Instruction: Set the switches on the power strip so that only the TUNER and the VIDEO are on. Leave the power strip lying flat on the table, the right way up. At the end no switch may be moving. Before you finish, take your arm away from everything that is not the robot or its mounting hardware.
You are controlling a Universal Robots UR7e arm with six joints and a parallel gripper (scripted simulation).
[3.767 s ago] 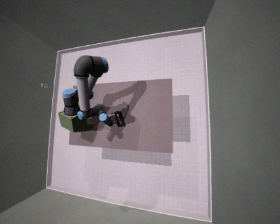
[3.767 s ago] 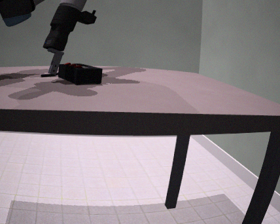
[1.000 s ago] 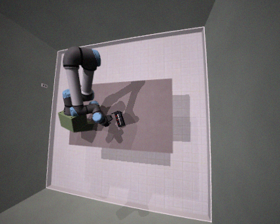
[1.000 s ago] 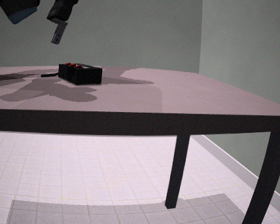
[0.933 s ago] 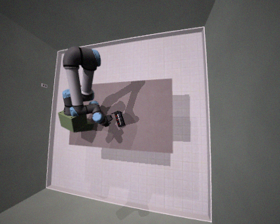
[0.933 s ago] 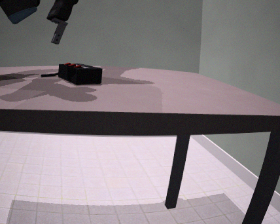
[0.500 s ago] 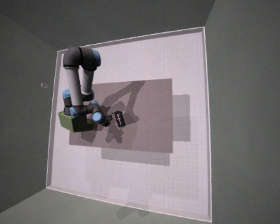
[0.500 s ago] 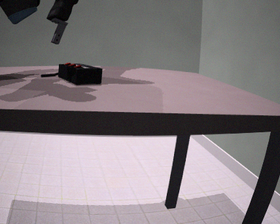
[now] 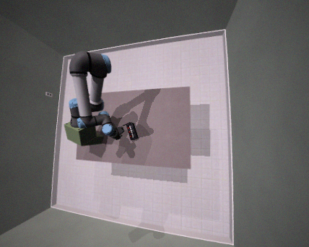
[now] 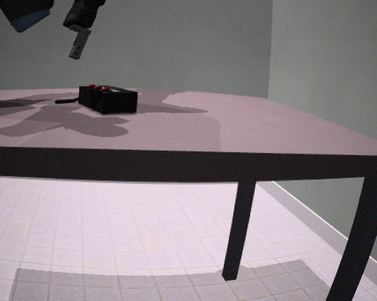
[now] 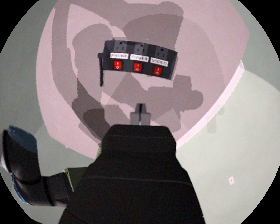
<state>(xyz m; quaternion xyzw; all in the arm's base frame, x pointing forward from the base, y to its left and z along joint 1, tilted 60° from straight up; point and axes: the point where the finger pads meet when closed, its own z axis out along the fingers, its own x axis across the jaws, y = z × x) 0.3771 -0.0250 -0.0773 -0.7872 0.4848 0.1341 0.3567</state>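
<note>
A black power strip (image 10: 107, 99) lies flat on the table, the right way up, with three red rocker switches on top. It shows in the overhead view (image 9: 131, 131) next to the arm, and in the wrist view (image 11: 138, 60) with a row of labels. A short black cable (image 10: 67, 100) leaves its left end. My gripper (image 10: 77, 47) is shut and empty, hanging well above the table to the left of the strip. In the wrist view the shut fingertips (image 11: 140, 113) point below the strip, apart from it.
The robot's green base (image 9: 80, 133) stands at the table's left edge. The brown table top (image 9: 141, 126) spreads to the right of the strip. A table leg (image 10: 239, 229) stands at the front over a tiled floor.
</note>
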